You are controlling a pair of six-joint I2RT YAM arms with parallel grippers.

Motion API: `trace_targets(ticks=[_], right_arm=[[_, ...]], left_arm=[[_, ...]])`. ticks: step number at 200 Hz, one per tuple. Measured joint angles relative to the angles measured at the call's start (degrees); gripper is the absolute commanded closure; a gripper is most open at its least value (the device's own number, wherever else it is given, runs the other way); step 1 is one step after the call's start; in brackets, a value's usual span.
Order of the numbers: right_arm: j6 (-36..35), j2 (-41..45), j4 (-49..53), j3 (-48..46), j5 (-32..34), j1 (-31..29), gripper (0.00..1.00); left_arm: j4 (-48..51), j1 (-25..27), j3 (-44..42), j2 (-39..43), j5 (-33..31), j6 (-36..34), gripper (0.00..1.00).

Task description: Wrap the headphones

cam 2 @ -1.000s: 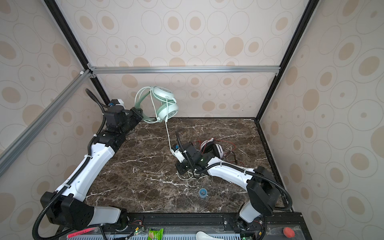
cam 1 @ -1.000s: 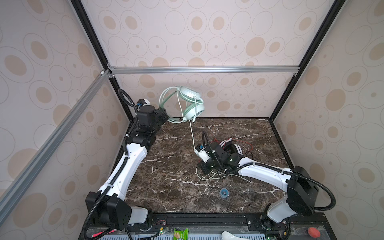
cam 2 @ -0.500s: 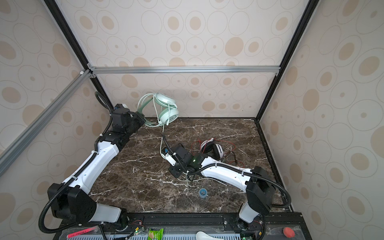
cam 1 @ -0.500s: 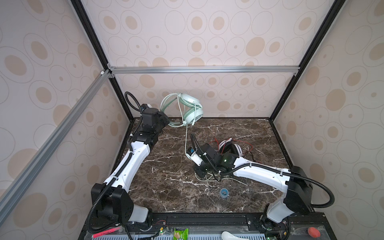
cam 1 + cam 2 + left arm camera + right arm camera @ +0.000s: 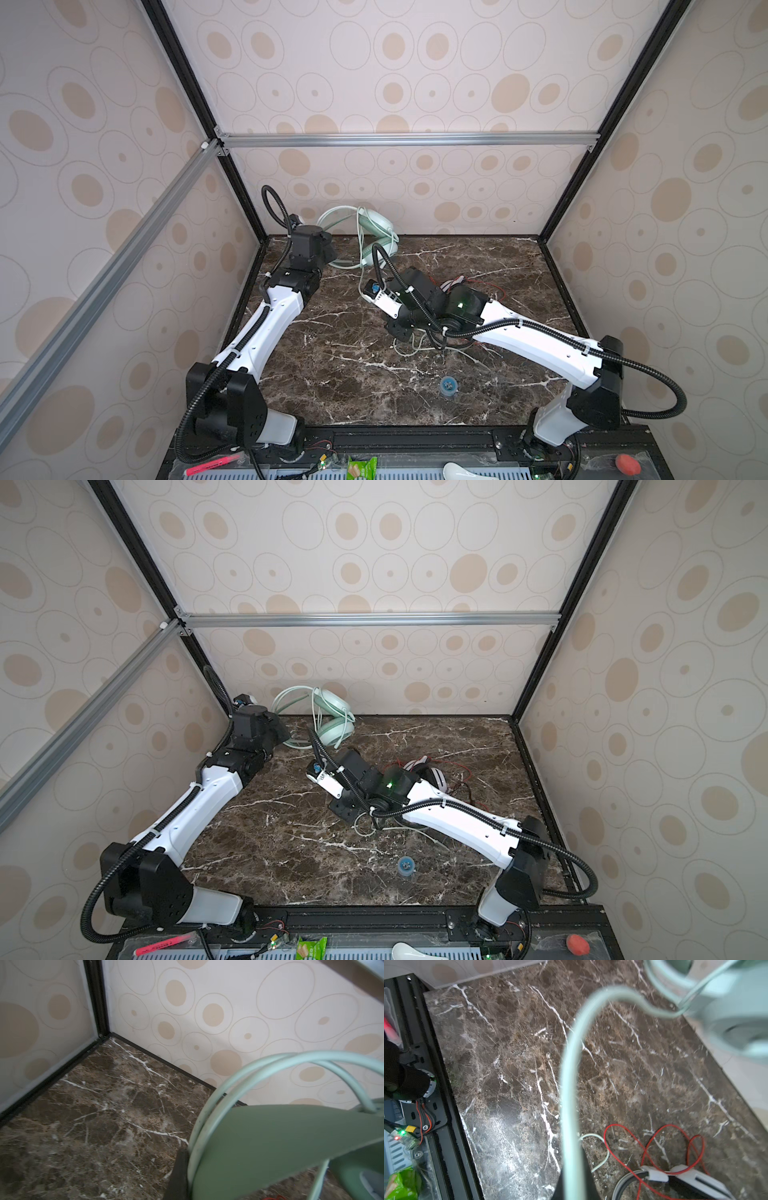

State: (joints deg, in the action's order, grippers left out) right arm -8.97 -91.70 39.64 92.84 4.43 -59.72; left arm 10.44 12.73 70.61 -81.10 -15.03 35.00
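The pale mint green headphones (image 5: 376, 237) (image 5: 334, 723) hang well above the table's back left, near the wall. My left gripper (image 5: 332, 253) (image 5: 187, 1178) is shut on their headband (image 5: 270, 1147) and the cord loops (image 5: 199, 1142) beside it; only one dark finger shows. My right gripper (image 5: 574, 1178) is shut on the mint cord (image 5: 569, 1084), which runs from it up to the ear cup (image 5: 737, 1028). The right wrist (image 5: 419, 291) sits mid-table. The white-and-black headphones (image 5: 455, 286) (image 5: 675, 1176) lie behind it, with their red cord (image 5: 654, 1136) loose around them.
Loose mint cord (image 5: 415, 347) trails on the marble under the right arm. A small blue round object (image 5: 448, 384) lies near the front. The front rail holds a green packet (image 5: 361, 469) and a pink marker (image 5: 212, 464). Walls close the back and both sides.
The left gripper has come down with the mint headphones from high against the back wall to a little lower. The right gripper has shifted left with the cord.
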Motion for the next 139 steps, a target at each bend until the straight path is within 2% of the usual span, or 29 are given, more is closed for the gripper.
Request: trace_targets(ticks=[27,60,101,139], right_arm=[[-4.3,-1.9,4.0,9.1,2.4,-0.1,1.00],[-7.9,-6.7,9.1,18.3,4.8,0.8,1.00],[-11.0,-11.8,15.2,28.4,7.6,3.9,1.00],[-12.0,-13.3,19.0,32.1,9.3,8.6,1.00]], left_arm=[[1.3,2.2,-0.5,0.0,-4.5,-4.6,1.00],[1.6,6.2,-1.5,0.0,-7.1,-9.5,1.00],[3.5,8.8,-2.0,0.0,-7.6,-15.9,1.00],[4.1,9.8,-4.4,2.0,-6.8,-19.7,1.00]])
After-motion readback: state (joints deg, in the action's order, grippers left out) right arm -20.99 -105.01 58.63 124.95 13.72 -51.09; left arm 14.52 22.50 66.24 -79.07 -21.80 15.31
